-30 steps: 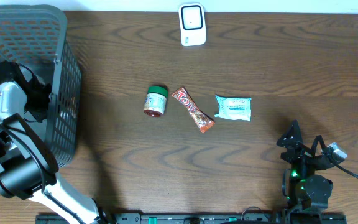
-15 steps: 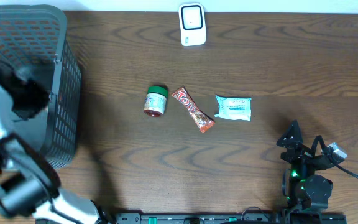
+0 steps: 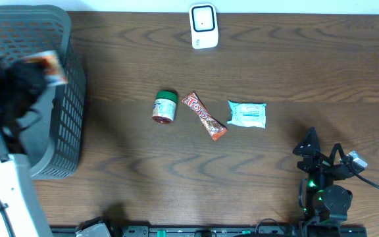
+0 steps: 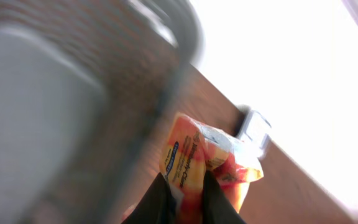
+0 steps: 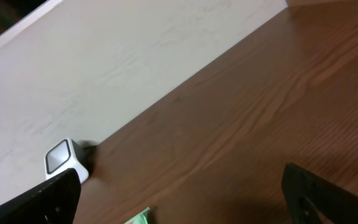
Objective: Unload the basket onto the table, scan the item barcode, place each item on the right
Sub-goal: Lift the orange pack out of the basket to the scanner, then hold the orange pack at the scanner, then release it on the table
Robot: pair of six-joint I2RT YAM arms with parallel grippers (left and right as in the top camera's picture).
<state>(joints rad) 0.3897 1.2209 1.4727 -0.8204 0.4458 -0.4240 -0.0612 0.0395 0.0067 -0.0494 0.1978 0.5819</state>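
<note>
"Well, starting nearest the robot: what is the right gripper (image 5: 185, 205) doing?"

"It is sitting idle with its jaws spread wide and nothing between them, well to the right of the scanner (image 3: 203, 26) and on its near side."

"And what is lying between?"

"A green-lidded jar (image 3: 165, 107), a candy bar (image 3: 204, 116) and a pale packet (image 3: 247, 114) are lying in a row on the near side of the scanner, apart from one another."

"Where is the item going to the scan?"

"The left gripper (image 4: 185, 180) is pinching an orange-and-yellow tissue packet (image 4: 207, 162) by its lower edge, jaws nearly closed on it. It is hanging over the basket (image 3: 68, 118), well to the left of the scanner."

"So how should the carry be going?"

"I am judging that it is needing to clear the basket rim first, then be travelling above that row, not skimming it. I cannot tell which face is bearing the barcode, because the wrist view is blurring. I am thinking the printed side should be turning toward the scanner's window and pausing near it."
</note>
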